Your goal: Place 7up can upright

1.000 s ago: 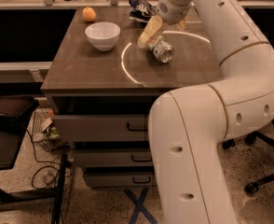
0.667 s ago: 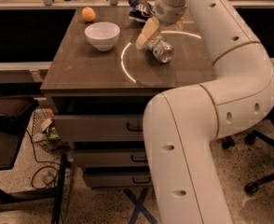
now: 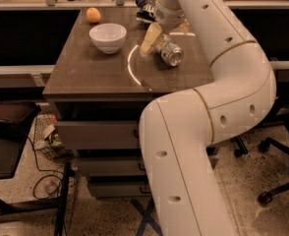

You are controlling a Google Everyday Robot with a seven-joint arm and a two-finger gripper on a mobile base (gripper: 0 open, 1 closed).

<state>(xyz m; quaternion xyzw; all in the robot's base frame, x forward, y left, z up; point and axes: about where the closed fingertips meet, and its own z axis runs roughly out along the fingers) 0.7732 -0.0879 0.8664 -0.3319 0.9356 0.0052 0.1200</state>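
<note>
The 7up can (image 3: 170, 53) lay on its side on the brown table (image 3: 95, 73), toward the far right part of the top. Its shiny round end faced near and right, and its body pointed away to the far left. Not upright, then.

Right at the can's left side sat the gripper (image 3: 151, 39), a pale cream piece slanting down to the tabletop. It looked to be touching the can, though the arm's wrist covered the join. The pincer was spread, not clamped on the can.

A bright curved arc of reflected light (image 3: 130, 68) ran across the wood just left and near of the gripper.

Further left stood the white bowl (image 3: 107, 36), upright and well apart from the can. Beyond the bowl, at the far left corner, sat an orange (image 3: 93, 15). At the far edge, behind the gripper, lay a dark blue-and-white snack bag (image 3: 145, 10), partly hidden by the wrist.

The big white arm (image 3: 223, 82) swept in from the near side, bent over the table's right edge and reached back to the can.

Under the tabletop were grey drawers (image 3: 95, 134). On the floor to the left sat a wire basket (image 3: 46, 136) with cables beside it. Chair castors (image 3: 265, 196) showed on the right.
</note>
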